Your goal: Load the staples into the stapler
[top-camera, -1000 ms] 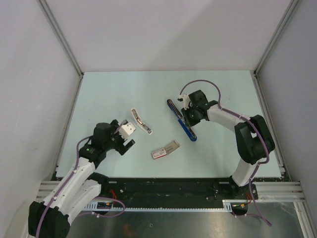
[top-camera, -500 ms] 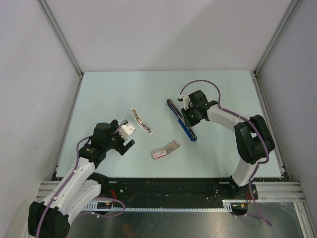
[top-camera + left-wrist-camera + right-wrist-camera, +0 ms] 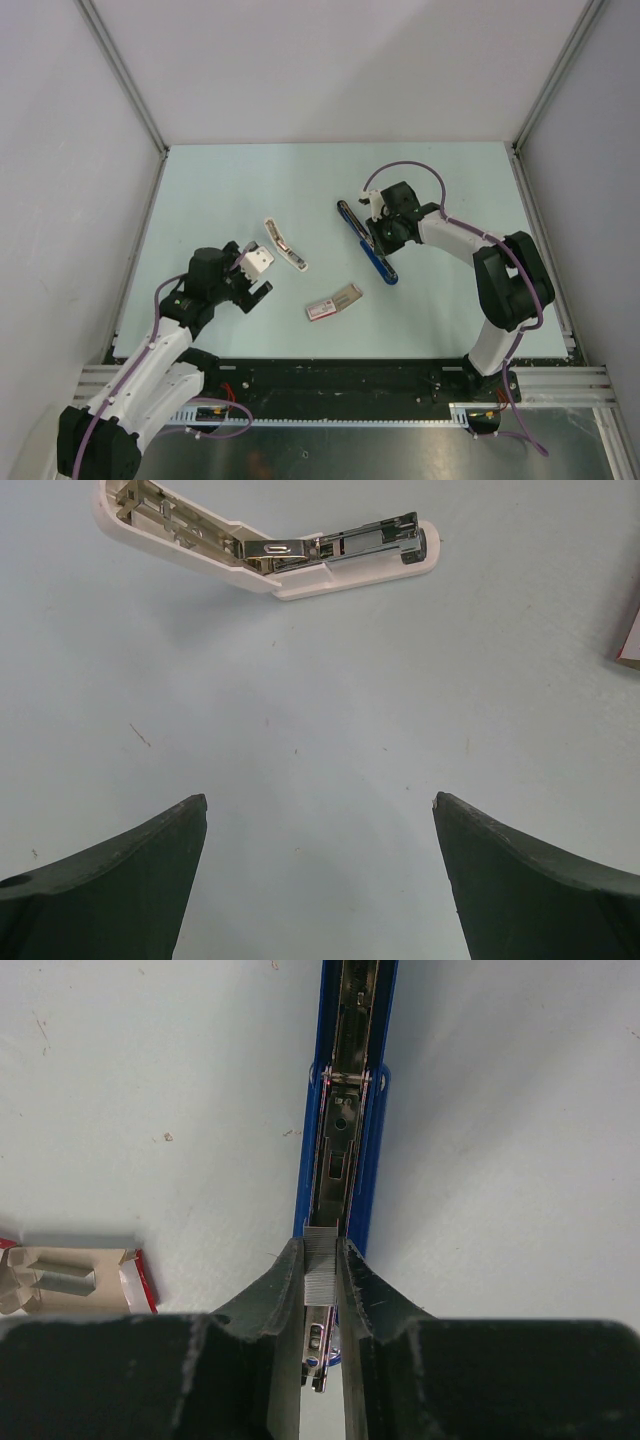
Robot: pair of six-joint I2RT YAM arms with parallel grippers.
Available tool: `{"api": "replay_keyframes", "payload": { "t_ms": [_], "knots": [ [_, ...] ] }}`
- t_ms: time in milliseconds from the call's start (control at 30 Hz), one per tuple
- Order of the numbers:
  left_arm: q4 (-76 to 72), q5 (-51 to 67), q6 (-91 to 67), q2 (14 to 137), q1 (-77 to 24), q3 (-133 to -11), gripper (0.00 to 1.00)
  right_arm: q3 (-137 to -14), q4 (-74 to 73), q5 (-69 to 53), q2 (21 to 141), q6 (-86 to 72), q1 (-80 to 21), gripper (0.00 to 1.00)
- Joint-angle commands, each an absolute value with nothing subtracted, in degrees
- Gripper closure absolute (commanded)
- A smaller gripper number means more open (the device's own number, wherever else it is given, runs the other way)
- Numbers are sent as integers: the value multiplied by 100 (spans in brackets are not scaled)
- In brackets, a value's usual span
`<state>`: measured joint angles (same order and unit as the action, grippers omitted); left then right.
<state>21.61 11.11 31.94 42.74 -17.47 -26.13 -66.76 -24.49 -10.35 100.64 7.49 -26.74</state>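
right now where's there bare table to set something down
The far strip of table behind the white stapler and the blue stapler is bare, as is the near right patch between the staple box and the right arm base. Crowded mid-table, where the right end effector holds staples over the blue stapler.

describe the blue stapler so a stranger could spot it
On the pale table, look right of centre, beneath the right gripper holding the staples. The stapler lies opened flat into one long thin line. It is bright blue; the other opened stapler, further left, is white.
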Motion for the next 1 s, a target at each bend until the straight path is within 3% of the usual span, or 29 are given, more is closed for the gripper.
{"api": "replay_keyframes", "payload": {
  "t_ms": [0, 967],
  "knots": [
    [2039, 1150, 3251, 4210, -1697, -2593, 1, -6653, -2329, -869, 10139, 726, -2623, 88],
    [2034, 1142, 3244, 4219, -1688, -2588, 1, -6666, -2506, -835, 10009, 692, -2583, 89]
  ]
}}
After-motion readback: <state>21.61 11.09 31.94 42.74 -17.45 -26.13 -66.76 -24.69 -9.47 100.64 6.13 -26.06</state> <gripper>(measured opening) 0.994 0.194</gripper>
